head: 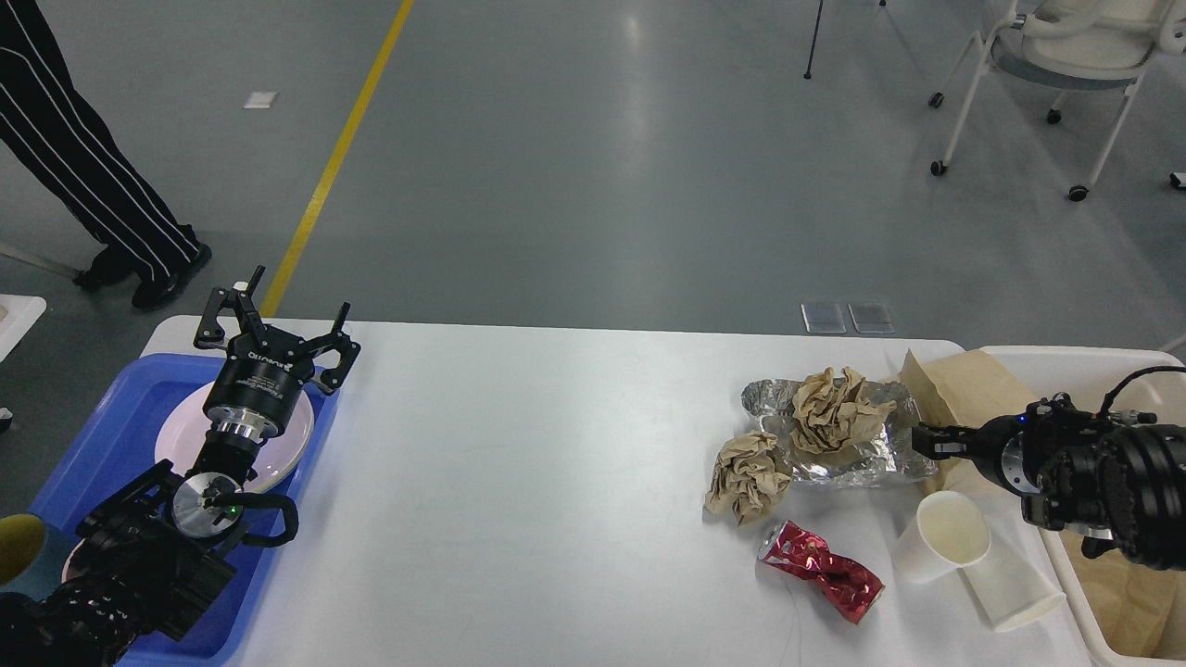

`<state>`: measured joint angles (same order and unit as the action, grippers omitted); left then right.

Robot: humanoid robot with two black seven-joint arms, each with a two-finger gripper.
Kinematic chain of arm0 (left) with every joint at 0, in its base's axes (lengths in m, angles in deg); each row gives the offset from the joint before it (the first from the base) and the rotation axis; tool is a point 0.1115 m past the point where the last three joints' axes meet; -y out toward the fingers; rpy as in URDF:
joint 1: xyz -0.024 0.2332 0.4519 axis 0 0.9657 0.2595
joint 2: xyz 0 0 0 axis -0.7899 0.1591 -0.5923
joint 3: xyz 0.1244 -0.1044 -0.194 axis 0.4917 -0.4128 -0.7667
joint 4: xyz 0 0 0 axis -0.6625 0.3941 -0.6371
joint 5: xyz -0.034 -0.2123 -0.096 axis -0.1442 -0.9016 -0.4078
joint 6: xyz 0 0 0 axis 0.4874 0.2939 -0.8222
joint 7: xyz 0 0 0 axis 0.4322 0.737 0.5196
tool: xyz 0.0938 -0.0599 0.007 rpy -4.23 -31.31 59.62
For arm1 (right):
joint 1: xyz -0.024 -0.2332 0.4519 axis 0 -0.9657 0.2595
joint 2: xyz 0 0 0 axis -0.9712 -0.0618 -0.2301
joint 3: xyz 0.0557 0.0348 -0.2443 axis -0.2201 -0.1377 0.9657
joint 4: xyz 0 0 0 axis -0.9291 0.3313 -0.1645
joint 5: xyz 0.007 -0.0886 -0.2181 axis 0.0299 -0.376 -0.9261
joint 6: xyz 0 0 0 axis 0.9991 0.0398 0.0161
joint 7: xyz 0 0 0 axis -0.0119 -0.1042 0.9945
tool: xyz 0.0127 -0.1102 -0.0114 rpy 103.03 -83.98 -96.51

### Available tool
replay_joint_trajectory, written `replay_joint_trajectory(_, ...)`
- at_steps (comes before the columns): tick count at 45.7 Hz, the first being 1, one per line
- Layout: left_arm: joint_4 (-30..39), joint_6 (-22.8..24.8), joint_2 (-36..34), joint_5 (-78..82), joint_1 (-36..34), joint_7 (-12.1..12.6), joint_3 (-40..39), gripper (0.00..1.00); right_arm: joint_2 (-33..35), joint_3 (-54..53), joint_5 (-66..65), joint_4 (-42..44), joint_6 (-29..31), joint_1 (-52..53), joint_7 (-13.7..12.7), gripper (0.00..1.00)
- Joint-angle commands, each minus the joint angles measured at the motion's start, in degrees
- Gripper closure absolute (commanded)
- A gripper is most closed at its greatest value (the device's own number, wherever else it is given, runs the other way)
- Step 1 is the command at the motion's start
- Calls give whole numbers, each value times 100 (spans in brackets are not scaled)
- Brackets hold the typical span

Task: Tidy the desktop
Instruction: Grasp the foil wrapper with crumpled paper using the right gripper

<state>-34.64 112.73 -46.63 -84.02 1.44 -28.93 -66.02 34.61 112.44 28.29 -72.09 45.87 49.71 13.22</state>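
Desktop [556, 482] right side not tidy: foil [871, 454], paper balls [749, 474], red can [823, 572], cups [945, 537] left. Left gripper [275, 326] wide open, empty; right gripper [927, 441] state cannot tell.

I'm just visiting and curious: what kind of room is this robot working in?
Probably a lab or workshop hall, not a home. The bare grey floor carries a painted yellow line, a white wheeled chair stands off to one side, and the white desktop holds staged rubbish like a crushed red can.

Grey glossy floor [593, 157] with yellow line [335, 153]; white wheeled chair [1066, 65] far right; striped trouser legs [83, 157] far left.
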Motion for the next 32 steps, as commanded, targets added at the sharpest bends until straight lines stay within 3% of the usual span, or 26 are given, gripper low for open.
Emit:
replay_joint_trajectory(1, 0, 0, 0, 0, 0, -1, 0, 0, 7, 32, 135, 181, 13, -144, -35, 17)
replay_joint_trajectory(12, 0, 0, 0, 0, 0, -1, 0, 1, 7, 85, 206, 559, 39, -584, -97, 19)
replay_joint_trajectory(20, 0, 0, 0, 0, 0, -1, 0, 1, 25, 164, 206, 594, 39, -733, -115, 40)
replay_joint_trajectory(24, 0, 0, 0, 0, 0, -1, 0, 1, 25, 235, 206, 603, 31, -760, -115, 58)
replay_joint_trajectory(29, 0, 0, 0, 0, 0, -1, 0, 1, 16, 261, 206, 638, 31, -760, -123, 74)
replay_joint_trajectory(32, 0, 0, 0, 0, 0, -1, 0, 1, 24, 261, 214, 638, 22, -742, -123, 79)
